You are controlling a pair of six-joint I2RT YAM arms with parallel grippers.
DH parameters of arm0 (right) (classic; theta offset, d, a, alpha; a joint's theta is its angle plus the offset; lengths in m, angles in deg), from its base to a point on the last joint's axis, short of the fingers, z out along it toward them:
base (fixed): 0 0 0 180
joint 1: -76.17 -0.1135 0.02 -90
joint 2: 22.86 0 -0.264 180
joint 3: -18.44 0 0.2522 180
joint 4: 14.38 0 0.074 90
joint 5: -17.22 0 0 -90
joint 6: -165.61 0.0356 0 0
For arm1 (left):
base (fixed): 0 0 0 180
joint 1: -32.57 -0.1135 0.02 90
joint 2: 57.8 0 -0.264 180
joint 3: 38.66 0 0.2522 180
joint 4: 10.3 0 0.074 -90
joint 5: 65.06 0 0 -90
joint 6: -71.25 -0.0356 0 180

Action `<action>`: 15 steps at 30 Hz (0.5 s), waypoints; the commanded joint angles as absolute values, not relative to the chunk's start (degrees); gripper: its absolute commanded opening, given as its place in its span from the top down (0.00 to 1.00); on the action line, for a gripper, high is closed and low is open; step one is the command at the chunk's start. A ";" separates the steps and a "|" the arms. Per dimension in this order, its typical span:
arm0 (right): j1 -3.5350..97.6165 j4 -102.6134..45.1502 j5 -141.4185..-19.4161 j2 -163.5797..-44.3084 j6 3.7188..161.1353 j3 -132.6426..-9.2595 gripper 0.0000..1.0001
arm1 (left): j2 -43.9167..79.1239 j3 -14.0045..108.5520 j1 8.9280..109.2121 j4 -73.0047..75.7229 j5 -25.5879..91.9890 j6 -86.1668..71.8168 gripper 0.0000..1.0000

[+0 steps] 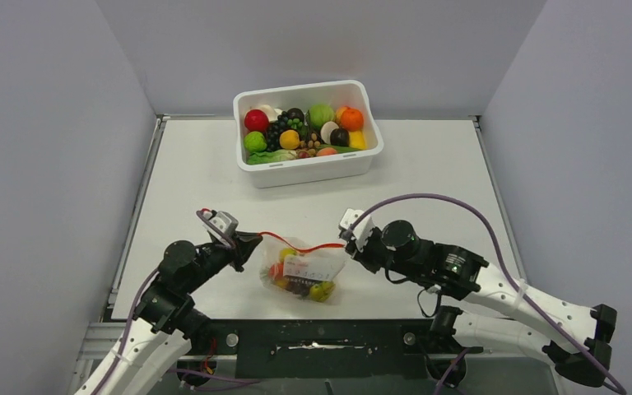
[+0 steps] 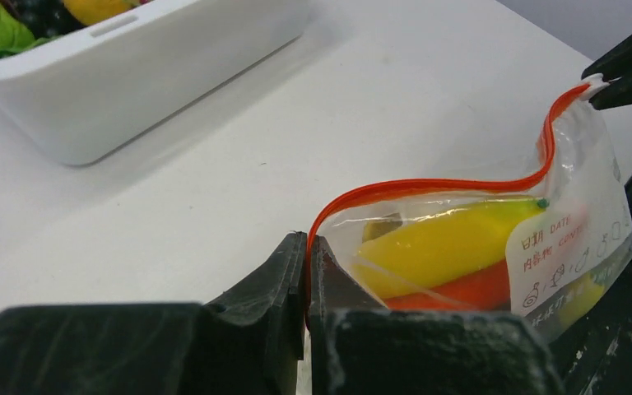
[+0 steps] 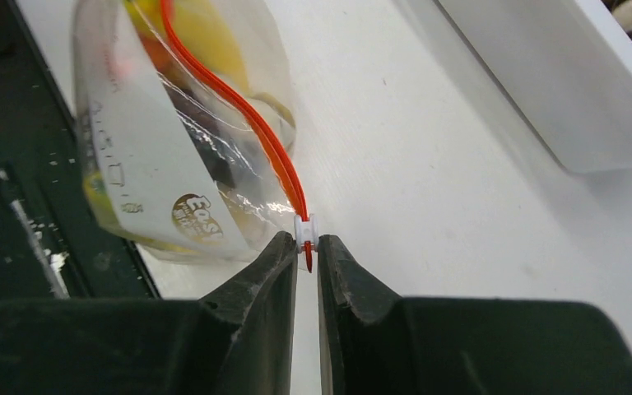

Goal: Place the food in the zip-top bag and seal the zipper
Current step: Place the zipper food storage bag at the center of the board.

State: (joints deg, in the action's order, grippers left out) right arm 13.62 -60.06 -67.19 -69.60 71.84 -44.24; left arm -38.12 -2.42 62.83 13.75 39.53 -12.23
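Note:
The clear zip-top bag (image 1: 303,276) hangs between my two grippers near the table's front edge, its orange-red zipper (image 1: 296,243) stretched across the top. Inside it are a yellow banana (image 2: 448,243), a red-orange piece (image 2: 469,290) and dark grapes (image 3: 214,169). My left gripper (image 1: 251,239) is shut on the zipper's left end (image 2: 307,263). My right gripper (image 1: 347,243) is shut on the white slider (image 3: 305,234) at the zipper's right end. The strip (image 3: 239,107) looks closed along its length.
The white tub (image 1: 308,132) full of toy produce stands at the back middle of the table; its wall shows in the left wrist view (image 2: 132,82) and the right wrist view (image 3: 543,74). The black base frame (image 1: 321,337) runs just below the bag.

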 commanded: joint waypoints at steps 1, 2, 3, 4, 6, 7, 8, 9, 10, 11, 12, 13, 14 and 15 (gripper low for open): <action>20.99 -50.21 -64.17 -72.09 73.11 -43.68 1.00 | -35.49 -3.84 62.52 5.14 32.67 -4.28 1.00; 23.37 -49.24 -65.60 -72.61 73.29 -43.44 1.00 | -34.46 -3.69 62.46 4.98 31.88 -4.37 1.00; 25.62 -48.54 -67.55 -73.08 73.43 -43.20 1.00 | -33.50 -3.38 62.45 4.65 30.93 -4.71 1.00; 28.04 -47.96 -70.41 -73.60 73.63 -43.09 1.00 | -32.75 -2.99 62.45 4.19 30.14 -5.16 1.00; 31.81 -46.35 -73.23 -74.55 74.12 -42.62 1.00 | -31.60 -2.25 62.45 2.88 28.55 -5.48 0.98; 33.39 -45.41 -74.01 -74.94 74.30 -42.34 1.00 | -31.13 -1.88 62.45 2.01 28.17 -5.59 0.94; 34.64 -44.73 -74.57 -75.36 74.65 -42.05 1.00 | -30.64 -1.53 62.45 1.18 27.85 -5.91 0.91; 36.19 -44.19 -74.93 -75.95 74.91 -42.04 1.00 | -30.26 -1.19 62.45 0.51 27.47 -6.14 0.88; 37.11 -43.88 -74.98 -76.46 75.14 -42.07 1.00 | -29.76 -0.90 62.45 0.06 27.08 -6.32 0.84; 37.96 -43.57 -75.22 -76.96 75.43 -42.11 1.00 | -29.26 -0.56 62.45 -0.10 26.80 -6.81 0.80; 38.69 -43.29 -75.47 -77.40 75.68 -42.16 1.00 | -28.83 -0.22 62.45 -0.21 26.78 -7.29 0.75; 39.37 -42.99 -75.56 -77.80 75.95 -42.08 1.00 | -28.47 0.14 62.45 -0.23 26.76 -7.81 0.70; 39.95 -42.56 -75.52 -78.26 76.54 -42.08 1.00 | -28.19 0.36 62.45 -0.17 26.77 -8.11 0.66; 40.55 -42.22 -75.15 -78.57 77.27 -42.07 1.00 | -28.03 0.60 62.41 -0.02 26.71 -8.26 0.64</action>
State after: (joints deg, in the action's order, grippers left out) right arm 38.45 -47.77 -74.71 -77.95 74.90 -41.99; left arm -28.68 -3.20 62.81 4.81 28.80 -6.85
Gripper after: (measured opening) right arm 0.134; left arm 0.320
